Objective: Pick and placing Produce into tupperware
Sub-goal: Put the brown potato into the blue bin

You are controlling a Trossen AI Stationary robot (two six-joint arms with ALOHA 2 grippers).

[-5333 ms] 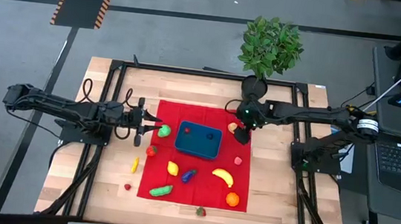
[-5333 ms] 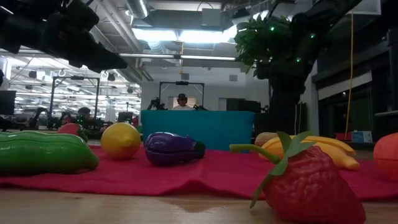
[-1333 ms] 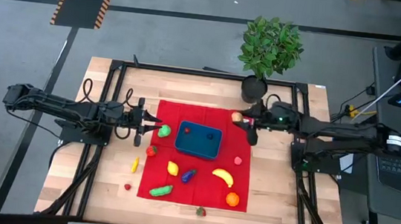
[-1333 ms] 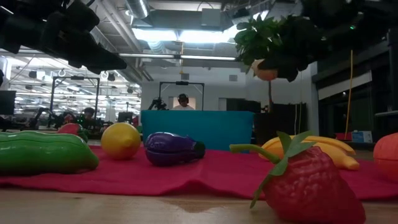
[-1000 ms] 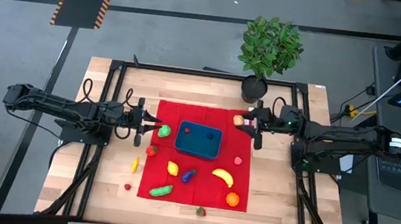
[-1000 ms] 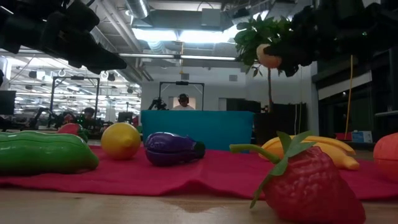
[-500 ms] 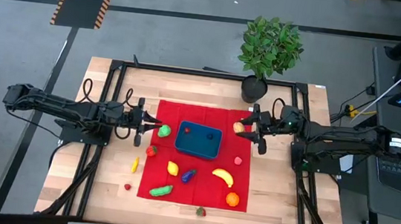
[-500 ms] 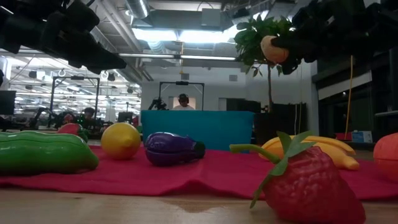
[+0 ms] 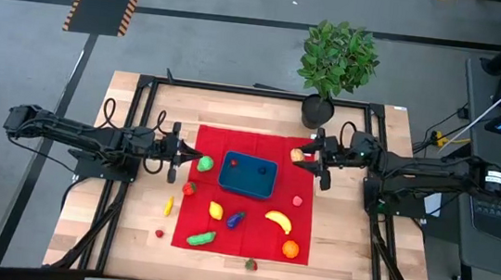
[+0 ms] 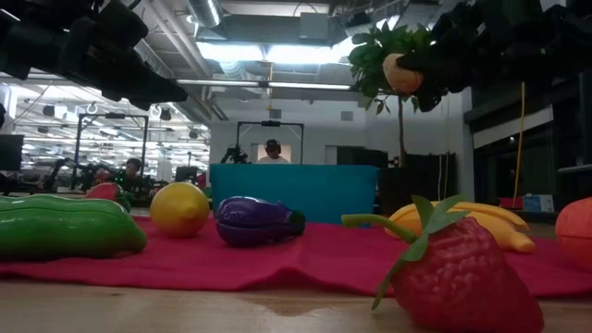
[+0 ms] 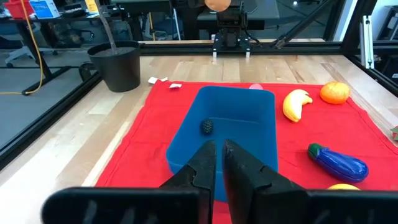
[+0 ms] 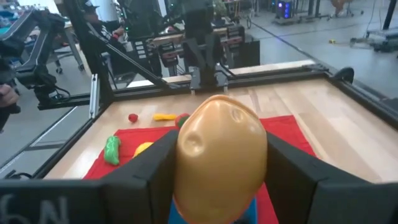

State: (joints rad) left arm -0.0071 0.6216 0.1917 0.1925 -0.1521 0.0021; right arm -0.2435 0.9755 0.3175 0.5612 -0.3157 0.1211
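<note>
My right gripper holds a tan potato-like piece of produce in the air over the far right corner of the red cloth. The dark blue tupperware stands on the cloth with a small dark piece inside. My left gripper hovers shut at the cloth's left edge, pointing at the tupperware, beside a green piece. A lemon, eggplant, banana, orange and cucumber lie on the cloth. My right gripper pinches the potato's two opposite sides between its two fingers. The fingers lie about level and come from the table's right. The potato is lifted clear, high above the cloth.
A potted plant stands at the table's far edge behind my right gripper. A strawberry, a yellow piece and a small red piece lie on bare wood. Black frame rails run along the table's sides.
My right gripper has risen high with the potato, lifting it off the cloth, and tipped up toward level, drawing back slightly toward the table's right edge. The potato stays pinched and clear of the cloth.
</note>
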